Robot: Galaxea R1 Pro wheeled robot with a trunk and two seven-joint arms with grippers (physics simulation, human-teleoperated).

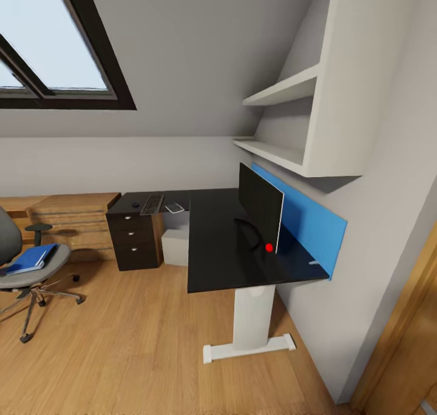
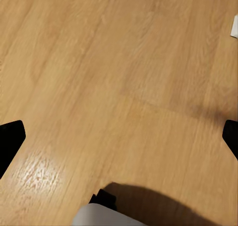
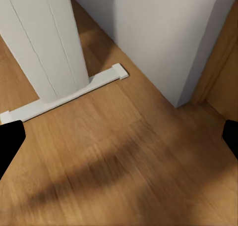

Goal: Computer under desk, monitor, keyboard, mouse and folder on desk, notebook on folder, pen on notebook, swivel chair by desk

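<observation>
Attic bedroom, non-task bits
Skylight [image 1: 54,57] top left; white wall shelves [image 1: 303,118] above blue wall panel [image 1: 309,221]; wooden dresser [image 1: 76,221] by far wall; wood floor [image 1: 133,354] throughout.

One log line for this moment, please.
phase: approaching | folder on swivel chair | monitor, keyboard on desk | both hands empty, open

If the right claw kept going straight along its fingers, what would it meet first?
Probably the bare wooden floor, just short of the desk's white foot. The right claw is open and empty, nothing nearer in line; depth is uncertain.
</observation>
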